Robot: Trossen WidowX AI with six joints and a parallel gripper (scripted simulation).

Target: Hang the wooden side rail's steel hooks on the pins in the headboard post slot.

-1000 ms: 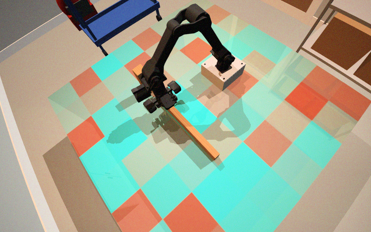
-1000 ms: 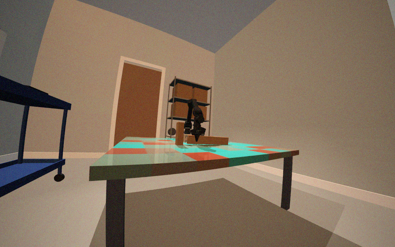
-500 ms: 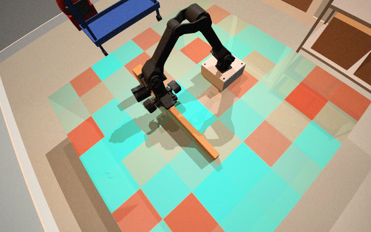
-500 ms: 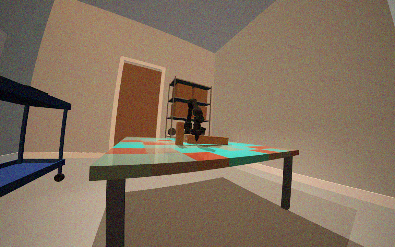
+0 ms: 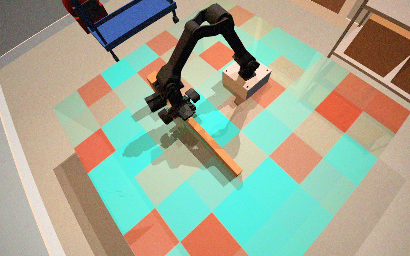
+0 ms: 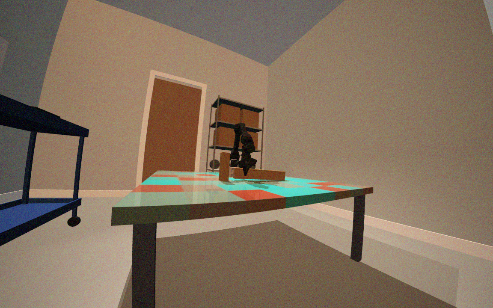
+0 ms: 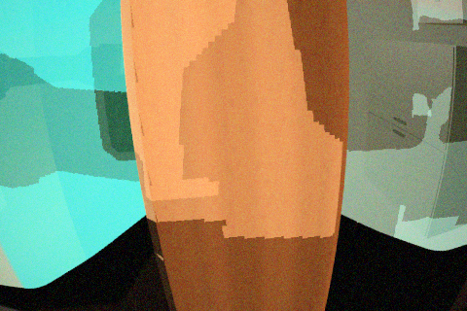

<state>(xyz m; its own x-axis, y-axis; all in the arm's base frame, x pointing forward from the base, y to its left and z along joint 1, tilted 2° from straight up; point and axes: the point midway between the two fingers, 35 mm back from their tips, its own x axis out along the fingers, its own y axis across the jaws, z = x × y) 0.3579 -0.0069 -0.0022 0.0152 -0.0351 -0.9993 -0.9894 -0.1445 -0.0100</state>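
Currently gripper (image 5: 180, 116) is clamped on the rail (image 5: 214, 146) near the post (image 6: 224, 166). Hooks are hidden; slight misalignment could miss the pins.

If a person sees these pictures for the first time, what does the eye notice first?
First comes the black arm arching over the chequered table, in turquoise, orange and beige. Its gripper is shut on a long wooden side rail, near the end that meets the upright headboard post. A blue cart stands beside the table.
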